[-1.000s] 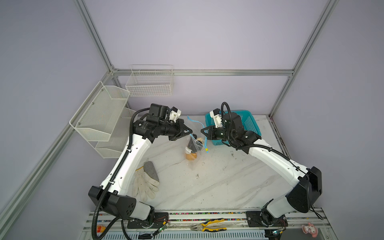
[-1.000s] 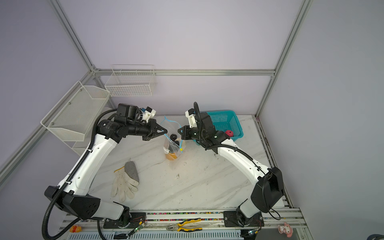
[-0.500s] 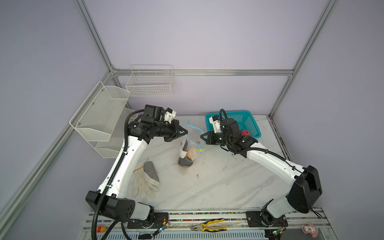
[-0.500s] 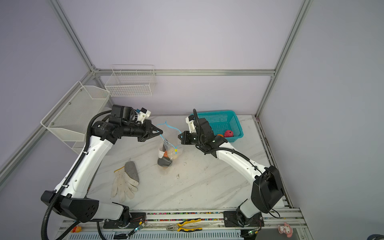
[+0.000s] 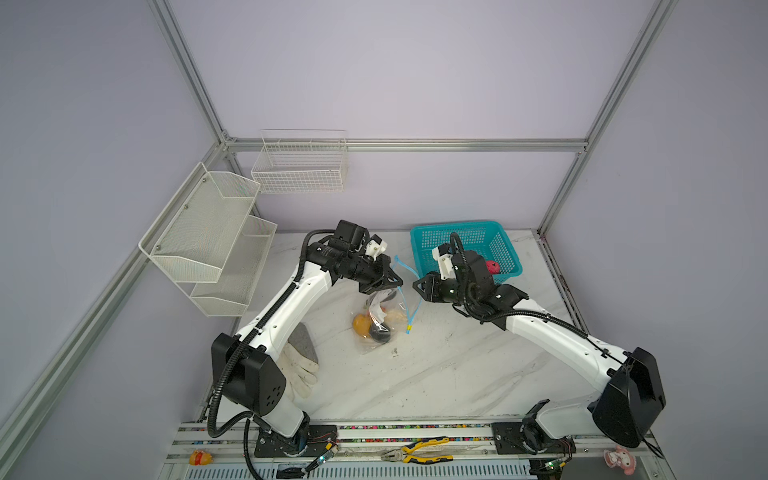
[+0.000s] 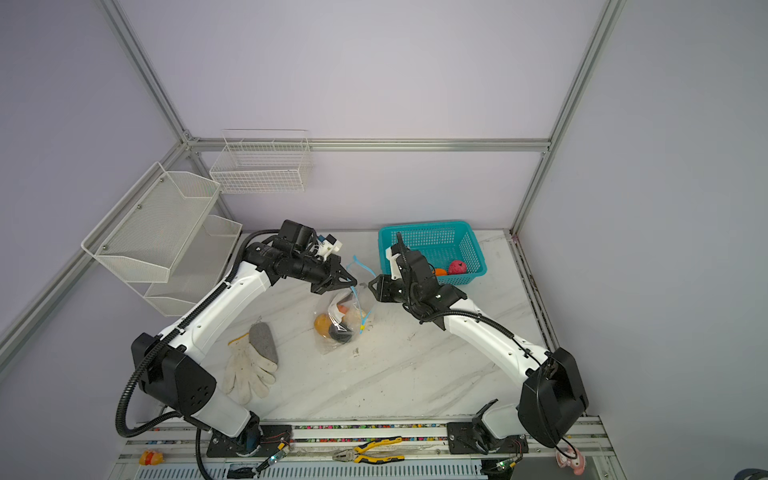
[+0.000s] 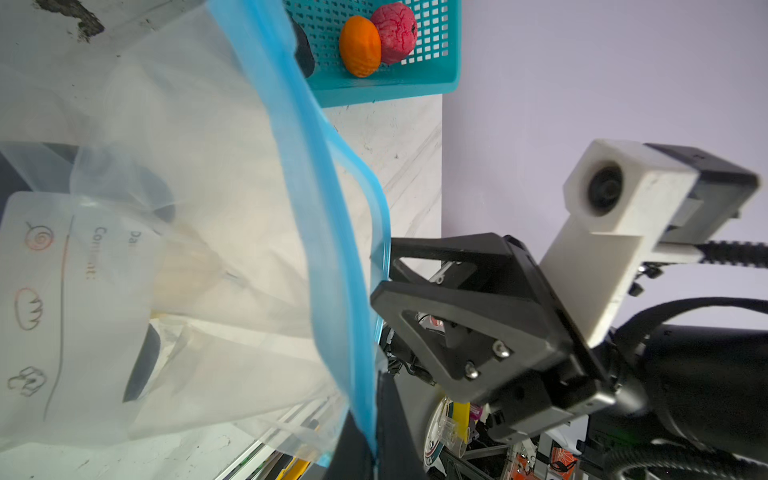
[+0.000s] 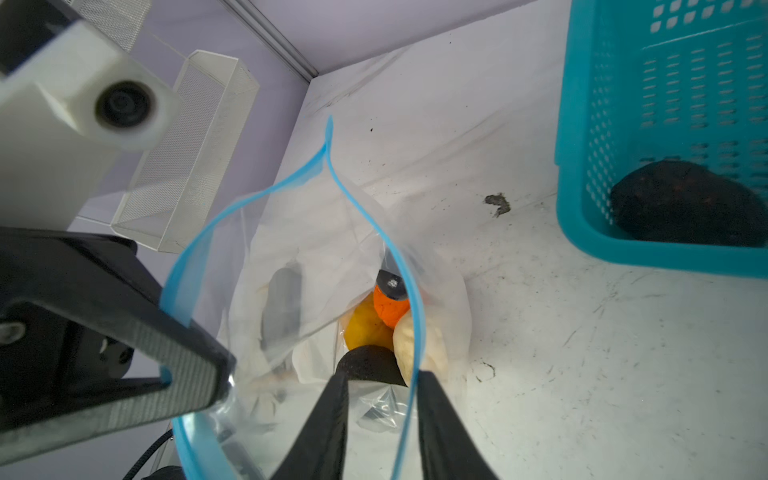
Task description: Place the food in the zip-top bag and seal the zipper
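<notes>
Left pincer (image 5: pixel 399 284) clamping clear bag (image 5: pixel 374 345), zipper (image 8: pixel 176 286) agape

You're working in a robotics lab test cell: a left arm (image 5: pixel 286 309) and a right arm (image 5: pixel 557 338) mounted on a rail (image 5: pixel 415 432) fronting a marble-look table (image 5: pixel 436 374), boxed in by aluminium framing (image 5: pixel 415 145) and lavender panels (image 5: pixel 415 75). Pliers (image 5: pixel 415 451) lie by that rail, and toy food (image 5: pixel 491 266) sits in a teal basket (image 5: pixel 482 243)
</notes>
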You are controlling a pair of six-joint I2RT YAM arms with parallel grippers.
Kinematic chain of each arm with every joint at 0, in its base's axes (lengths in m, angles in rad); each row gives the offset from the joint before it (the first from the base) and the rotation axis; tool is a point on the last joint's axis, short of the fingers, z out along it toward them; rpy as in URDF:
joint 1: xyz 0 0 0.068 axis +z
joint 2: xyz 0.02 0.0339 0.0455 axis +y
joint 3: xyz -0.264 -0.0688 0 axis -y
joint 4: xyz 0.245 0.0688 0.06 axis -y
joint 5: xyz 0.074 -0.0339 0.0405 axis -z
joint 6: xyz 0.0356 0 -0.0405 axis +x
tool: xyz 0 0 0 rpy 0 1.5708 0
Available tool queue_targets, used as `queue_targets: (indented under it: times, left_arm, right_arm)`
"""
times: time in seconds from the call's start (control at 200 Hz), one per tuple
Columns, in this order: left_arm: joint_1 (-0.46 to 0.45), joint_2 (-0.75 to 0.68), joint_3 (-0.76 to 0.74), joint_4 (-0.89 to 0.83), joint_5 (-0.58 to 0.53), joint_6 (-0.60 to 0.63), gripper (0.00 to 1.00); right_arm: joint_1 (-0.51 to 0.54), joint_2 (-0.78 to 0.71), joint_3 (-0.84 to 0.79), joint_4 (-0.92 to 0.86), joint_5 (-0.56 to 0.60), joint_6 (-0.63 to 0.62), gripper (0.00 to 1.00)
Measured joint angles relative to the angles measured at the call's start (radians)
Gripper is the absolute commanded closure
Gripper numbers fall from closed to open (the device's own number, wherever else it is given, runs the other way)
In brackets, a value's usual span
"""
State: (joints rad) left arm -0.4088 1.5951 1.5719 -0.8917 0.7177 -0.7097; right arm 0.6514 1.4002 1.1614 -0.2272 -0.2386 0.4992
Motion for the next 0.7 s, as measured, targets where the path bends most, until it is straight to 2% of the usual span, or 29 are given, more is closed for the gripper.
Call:
queue_targets:
  times: [0.18, 0.305, 0.53, 0.7]
  left_arm:
    - [0.001, 0.000, -0.034, 0.021, 0.013, 0.001, 1.00]
    - [0.001, 0.000, -0.059, 0.032, 0.023, 0.016, 1.00]
    - [0.002, 0.000, -0.080, 0.039, 0.047, 0.026, 1.00]
    - [0.002, 0.000, -0.080, 0.040, 0.060, 0.033, 1.00]
  right_arm:
    - [-0.058, 0.000, 0.138, -0.119, 0.145, -0.119, 0.56]
    - [-0.129, 0.038, 0.249, -0.177, 0.198, -0.209, 0.54]
    - [-0.317, 0.304, 0.455, -0.225, 0.154, -0.348, 0.46]
    - [-0.343, 0.512, 0.543, -0.293, 0.118, -0.429, 0.46]
